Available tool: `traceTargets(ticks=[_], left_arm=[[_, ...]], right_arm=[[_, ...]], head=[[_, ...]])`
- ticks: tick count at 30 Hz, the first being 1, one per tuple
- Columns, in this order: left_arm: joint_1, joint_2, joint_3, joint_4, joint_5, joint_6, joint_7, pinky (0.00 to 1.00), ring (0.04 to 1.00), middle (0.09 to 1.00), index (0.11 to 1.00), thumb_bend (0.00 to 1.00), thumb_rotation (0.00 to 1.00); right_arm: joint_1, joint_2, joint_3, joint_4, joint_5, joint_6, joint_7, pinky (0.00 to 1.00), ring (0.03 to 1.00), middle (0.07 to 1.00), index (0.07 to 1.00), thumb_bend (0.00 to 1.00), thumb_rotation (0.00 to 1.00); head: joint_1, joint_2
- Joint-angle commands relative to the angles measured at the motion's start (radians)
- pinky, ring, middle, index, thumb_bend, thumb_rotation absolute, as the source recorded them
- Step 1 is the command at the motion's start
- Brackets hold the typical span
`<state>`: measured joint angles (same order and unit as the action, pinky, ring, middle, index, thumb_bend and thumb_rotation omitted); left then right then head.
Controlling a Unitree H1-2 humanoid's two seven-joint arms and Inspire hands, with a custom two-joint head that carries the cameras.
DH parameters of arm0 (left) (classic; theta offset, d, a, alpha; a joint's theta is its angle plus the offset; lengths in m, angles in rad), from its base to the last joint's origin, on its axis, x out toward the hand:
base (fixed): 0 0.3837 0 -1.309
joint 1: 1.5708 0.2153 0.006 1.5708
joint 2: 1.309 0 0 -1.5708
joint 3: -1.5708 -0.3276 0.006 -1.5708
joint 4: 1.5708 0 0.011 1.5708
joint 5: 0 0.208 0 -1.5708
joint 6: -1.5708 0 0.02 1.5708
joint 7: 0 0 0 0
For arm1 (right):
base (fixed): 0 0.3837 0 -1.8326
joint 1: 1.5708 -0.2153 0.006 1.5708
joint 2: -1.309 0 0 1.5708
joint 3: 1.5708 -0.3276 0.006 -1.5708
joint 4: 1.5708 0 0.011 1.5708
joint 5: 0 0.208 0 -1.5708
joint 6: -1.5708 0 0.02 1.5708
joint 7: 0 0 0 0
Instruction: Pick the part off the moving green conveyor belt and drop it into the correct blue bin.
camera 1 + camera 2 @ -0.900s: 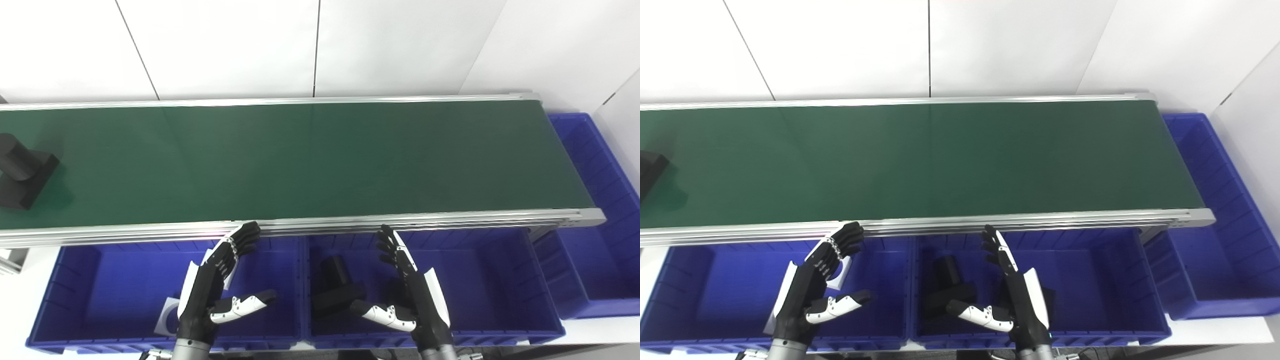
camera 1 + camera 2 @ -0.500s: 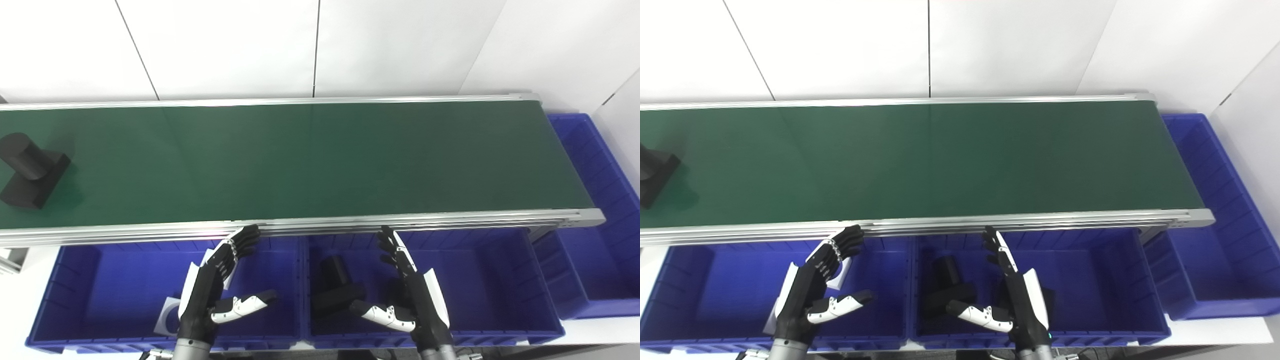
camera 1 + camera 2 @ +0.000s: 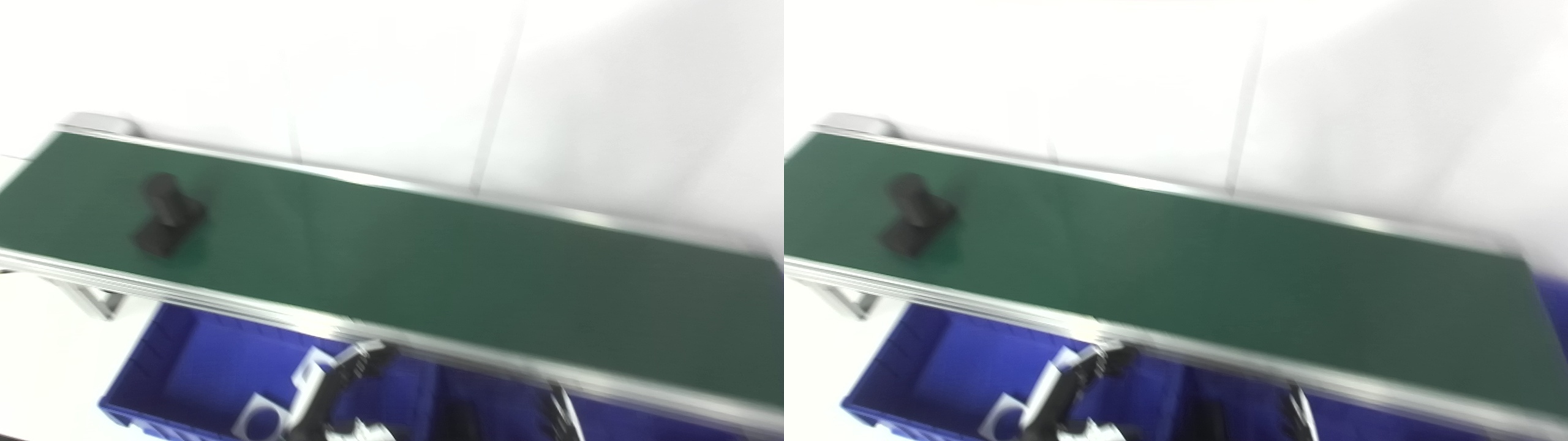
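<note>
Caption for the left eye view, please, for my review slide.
Blurred, tilted view: black part rides the green belt at left; left hand low over a blue bin.

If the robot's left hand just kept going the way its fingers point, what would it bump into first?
Probably the silver near rail of the green conveyor belt. The left hand points up toward it from above the blue bin. The picture is blurred, so depth is uncertain.

Green conveyor belt with one black part on it

The green conveyor belt (image 3: 429,257) runs tilted across both blurred views, edged by silver rails. A black part (image 3: 166,214), a cylinder on a blocky base, lies on the belt near its left end, closer to the near rail.
</note>
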<state>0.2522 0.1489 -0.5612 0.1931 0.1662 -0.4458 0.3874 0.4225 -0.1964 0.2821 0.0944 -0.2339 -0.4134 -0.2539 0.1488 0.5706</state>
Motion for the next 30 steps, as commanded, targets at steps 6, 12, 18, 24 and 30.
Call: traceTargets(ticks=[6, 12, 18, 24, 30], left_arm=[[-0.055, 0.043, -0.103, 0.014, 0.027, -0.024, 0.154, 0.67, 0.722, 0.744, 0.707, 0.96, 0.28], [-0.088, 0.067, -0.172, 0.036, 0.021, -0.024, 0.216, 0.67, 0.727, 0.747, 0.711, 0.96, 0.26], [-0.104, 0.078, -0.210, 0.042, 0.019, -0.024, 0.266, 0.66, 0.719, 0.741, 0.705, 0.96, 0.25], [-0.117, 0.097, -0.256, 0.042, 0.038, -0.024, 0.332, 0.64, 0.710, 0.733, 0.698, 0.96, 0.26], [-0.154, 0.131, -0.346, 0.058, 0.121, -0.024, 0.476, 0.63, 0.702, 0.731, 0.704, 0.97, 0.29]], right_arm=[[-0.014, -0.024, 0.029, 0.004, 0.015, -0.056, -0.058, 0.89, 0.920, 0.923, 0.993, 0.88, 0.50], [-0.022, -0.040, 0.049, 0.020, 0.016, -0.056, -0.092, 0.81, 0.895, 0.918, 0.990, 0.87, 0.48], [0.002, -0.056, 0.071, -0.045, 0.015, -0.056, -0.133, 0.92, 0.918, 0.919, 0.989, 0.88, 0.46], [0.003, -0.080, 0.094, -0.157, -0.010, -0.056, -0.176, 0.92, 0.906, 0.917, 0.990, 0.87, 0.41], [-0.013, -0.084, 0.068, -0.282, -0.059, -0.056, -0.174, 0.93, 0.910, 0.918, 0.988, 0.89, 0.47]], head=[[-0.007, -0.025], [-0.005, -0.053], [0.000, -0.050], [-0.014, -0.047], [-0.014, -0.039]])
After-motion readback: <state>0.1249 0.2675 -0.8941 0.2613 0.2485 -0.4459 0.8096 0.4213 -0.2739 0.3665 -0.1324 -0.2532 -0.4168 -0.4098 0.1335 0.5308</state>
